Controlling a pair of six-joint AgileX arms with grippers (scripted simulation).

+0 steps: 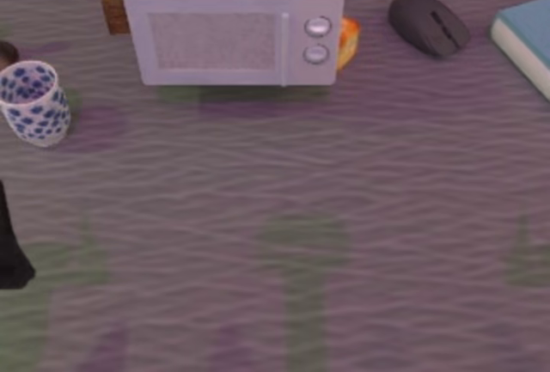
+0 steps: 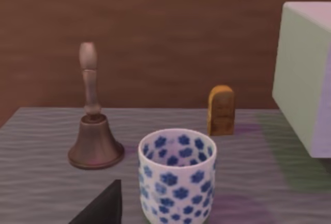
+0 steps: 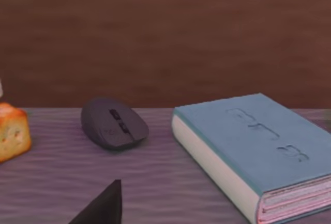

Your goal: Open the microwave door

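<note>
The pale lavender-white microwave (image 1: 234, 21) stands at the back of the table, a little left of centre. Its door (image 1: 210, 41), with a grey speckled window, lies flat against the front, and the slim handle bar (image 1: 284, 45) runs beside the two silver knobs (image 1: 317, 39). One side wall of the microwave (image 2: 305, 74) shows in the left wrist view. My left gripper (image 1: 10, 256) is parked at the table's left edge, well in front of the microwave. Only a dark tip of my right gripper (image 3: 103, 208) shows in the right wrist view; that arm is outside the top view.
A blue-flowered white cup (image 1: 34, 102) and a bronze bell (image 2: 94, 131) stand at the left. A brown block (image 1: 113, 7) sits left of the microwave, an orange bread piece (image 1: 347, 41) right of it. A dark mouse (image 1: 427, 22) and a blue book (image 1: 526, 39) lie at back right.
</note>
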